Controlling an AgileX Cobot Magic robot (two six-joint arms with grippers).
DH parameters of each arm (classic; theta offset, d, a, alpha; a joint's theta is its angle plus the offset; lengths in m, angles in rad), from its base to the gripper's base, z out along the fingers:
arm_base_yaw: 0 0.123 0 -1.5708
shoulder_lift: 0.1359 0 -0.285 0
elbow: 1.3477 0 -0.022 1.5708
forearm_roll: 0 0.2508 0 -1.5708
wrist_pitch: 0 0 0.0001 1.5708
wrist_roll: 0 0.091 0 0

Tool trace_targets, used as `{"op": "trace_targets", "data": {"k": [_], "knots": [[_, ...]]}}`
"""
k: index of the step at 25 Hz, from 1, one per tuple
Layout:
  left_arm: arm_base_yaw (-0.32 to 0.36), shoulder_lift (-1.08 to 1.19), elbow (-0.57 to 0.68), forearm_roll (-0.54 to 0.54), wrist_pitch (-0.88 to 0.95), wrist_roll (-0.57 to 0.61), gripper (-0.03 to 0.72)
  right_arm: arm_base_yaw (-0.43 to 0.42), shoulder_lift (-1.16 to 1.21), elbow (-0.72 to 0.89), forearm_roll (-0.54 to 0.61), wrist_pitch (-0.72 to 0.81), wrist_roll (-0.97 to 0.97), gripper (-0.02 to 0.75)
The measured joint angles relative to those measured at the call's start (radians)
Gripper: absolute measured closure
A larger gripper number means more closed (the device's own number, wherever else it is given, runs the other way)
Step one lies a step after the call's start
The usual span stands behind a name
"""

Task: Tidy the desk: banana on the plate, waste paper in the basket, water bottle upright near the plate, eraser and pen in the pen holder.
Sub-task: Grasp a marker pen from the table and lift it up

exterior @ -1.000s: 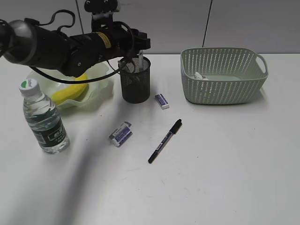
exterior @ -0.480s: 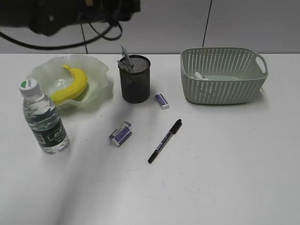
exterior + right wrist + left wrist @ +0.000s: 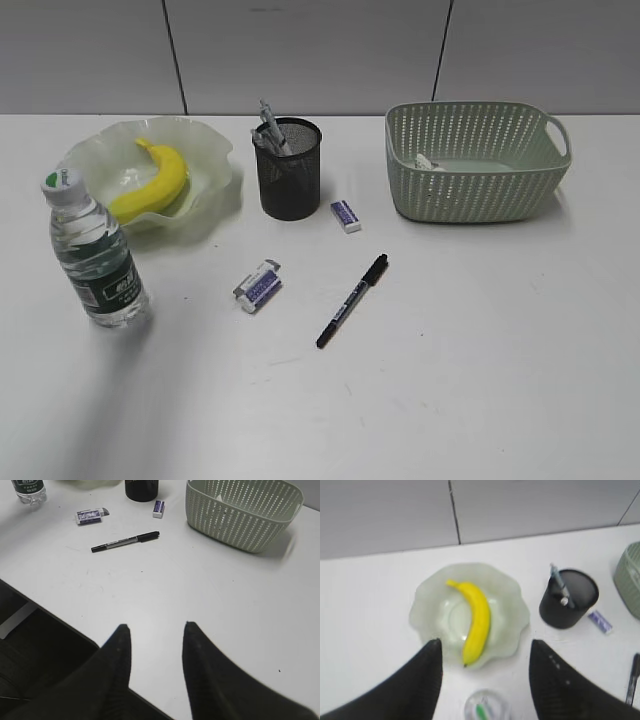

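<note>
The banana (image 3: 155, 182) lies on the pale-green plate (image 3: 215, 150). To the plate's front left the water bottle (image 3: 95, 255) stands upright. A silver pen (image 3: 268, 120) leans in the black pen holder (image 3: 290, 180). A black pen (image 3: 352, 300) and two erasers (image 3: 345, 215) (image 3: 258, 286) lie on the desk. The waste paper (image 3: 425, 161) sits in the basket (image 3: 470, 175). My left gripper (image 3: 485, 642) hangs open and empty high above the banana (image 3: 477, 617) and the bottle's cap (image 3: 485, 710). My right gripper (image 3: 156, 626) is open and empty over the desk's near edge. Neither arm shows in the exterior view.
The white desk (image 3: 480, 380) stretches bare in front of the pen and basket. A grey panelled wall (image 3: 320, 50) closes off the back. In the right wrist view the desk's near edge (image 3: 60, 622) drops off to dark floor.
The left arm, over the pen holder a second ago, has lifted up and out of the exterior view. The silver pen now stands free in the holder. The right gripper has not moved.
</note>
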Motion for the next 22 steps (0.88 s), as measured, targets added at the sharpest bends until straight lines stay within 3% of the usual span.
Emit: {"op": "trace_targets", "data": {"k": [6, 13, 18, 22], "knots": [[0.0, -0.287, 0.12, -0.021, 0.248, 0.099, 0.272, 0.0, 0.0, 0.0, -0.006, 0.0, 0.0, 0.447], [0.0, -0.775, 0.452, -0.119, 0.269, 0.165, 0.272, 0.0, 0.036, -0.001, -0.007, -0.004, 0.0, 0.447], [0.0, -1.06, 0.69, -0.223, 0.28, 0.22, 0.272, 0.0, 0.242, -0.037, 0.005, -0.085, 0.0, 0.447], [0.0, -1.183, 0.799, -0.264, 0.273, 0.265, 0.272, 0.0, 0.548, -0.109, 0.013, -0.165, 0.004, 0.443]]}}
